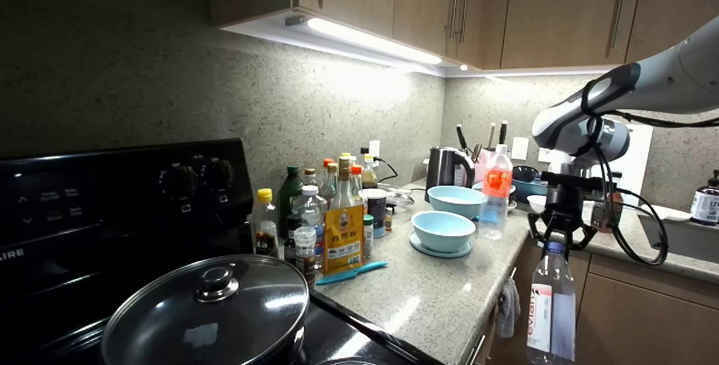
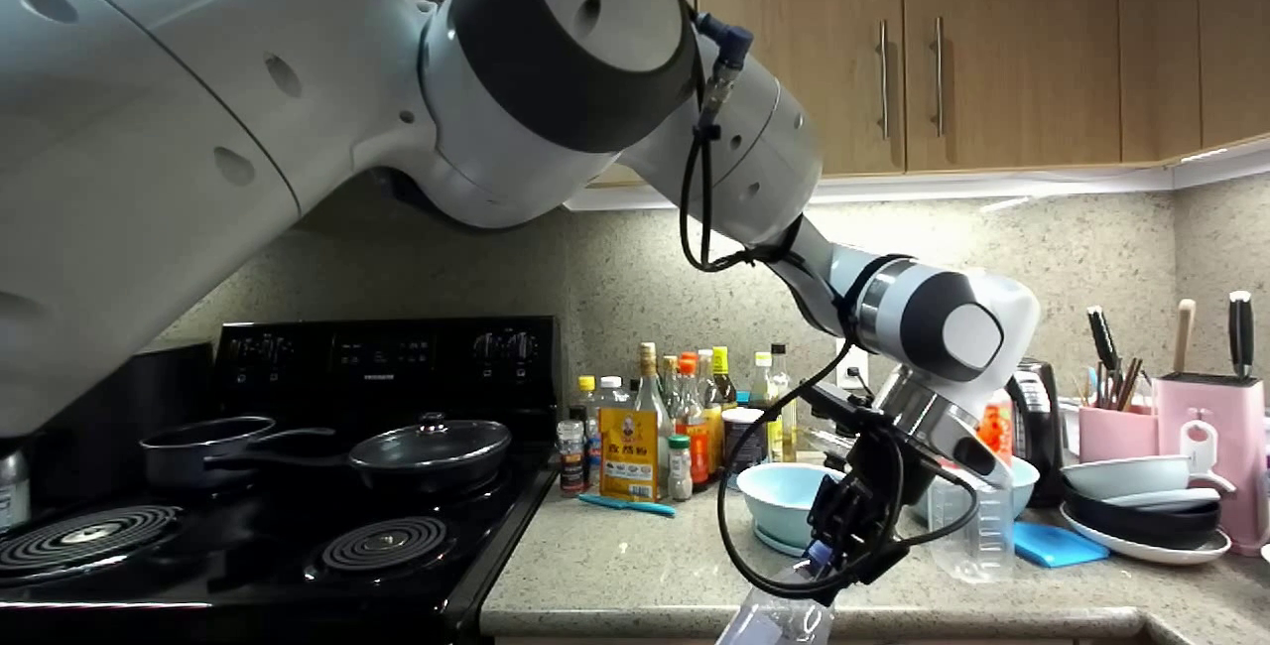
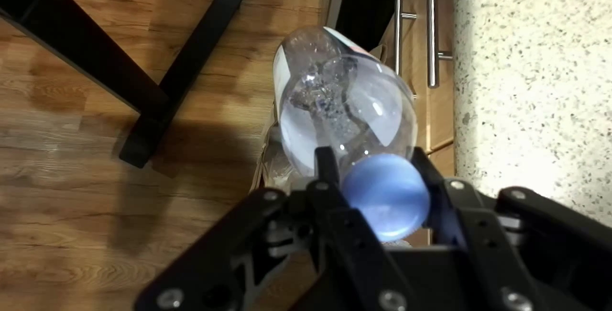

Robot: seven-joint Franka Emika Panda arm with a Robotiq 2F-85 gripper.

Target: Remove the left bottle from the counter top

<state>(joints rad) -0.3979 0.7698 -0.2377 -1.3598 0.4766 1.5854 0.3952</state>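
The left bottle is a clear plastic bottle with a blue cap and a pale label, seen in both exterior views [image 1: 551, 320] [image 2: 779, 620]. My gripper [image 1: 555, 248] is shut on its neck just below the cap. The bottle hangs tilted, off the front edge of the grey speckled counter top [image 1: 415, 303]. In the wrist view the bottle [image 3: 344, 105] is between my fingers [image 3: 375, 160], above the wood floor and beside the cabinet fronts. The counter top [image 3: 530, 62] is to its right there. The bottle's base is cut off in an exterior view [image 2: 764, 637].
Another bottle with an orange label [image 1: 495, 191] stands on the counter near teal bowls [image 1: 444, 231]. Several condiment bottles [image 1: 337, 185] stand by the stove [image 2: 427, 566]. In the wrist view a black stand leg [image 3: 158, 105] is on the floor, and a bag-like container [image 3: 275, 162] lies partly behind the bottle.
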